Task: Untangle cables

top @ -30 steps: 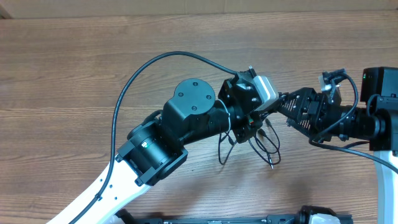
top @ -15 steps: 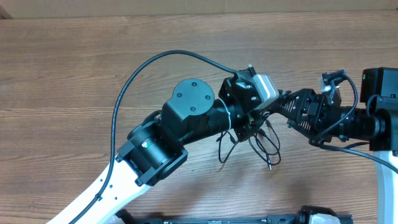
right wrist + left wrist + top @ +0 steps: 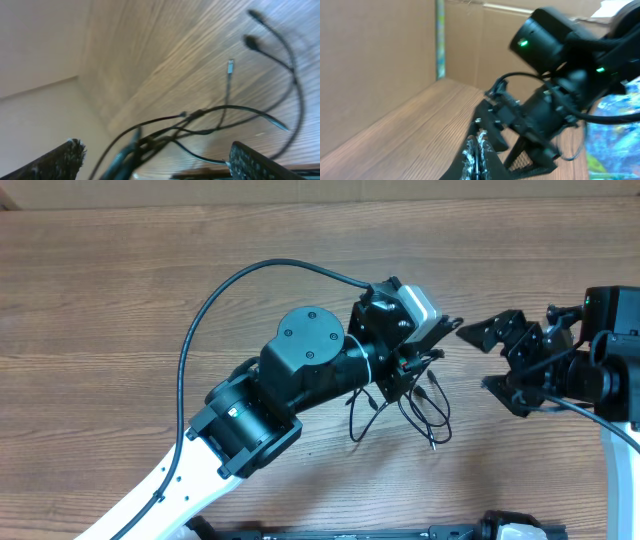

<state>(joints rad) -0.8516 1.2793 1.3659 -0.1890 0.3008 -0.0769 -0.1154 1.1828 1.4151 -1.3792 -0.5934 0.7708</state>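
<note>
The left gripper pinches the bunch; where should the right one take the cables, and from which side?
Probably take the cables at the loose loops fanning out below the shut left gripper, not at its pinch. Come from the right, where the open right gripper faces them: single strands lie apart there.

Robot test station, probably a laboratory.
A black-and-white robot arm [image 3: 300, 365] and a second black arm [image 3: 600, 375] stand at a brown wood-grain counter [image 3: 100, 300], with plain brown cardboard walls [image 3: 380, 60] around.
</note>
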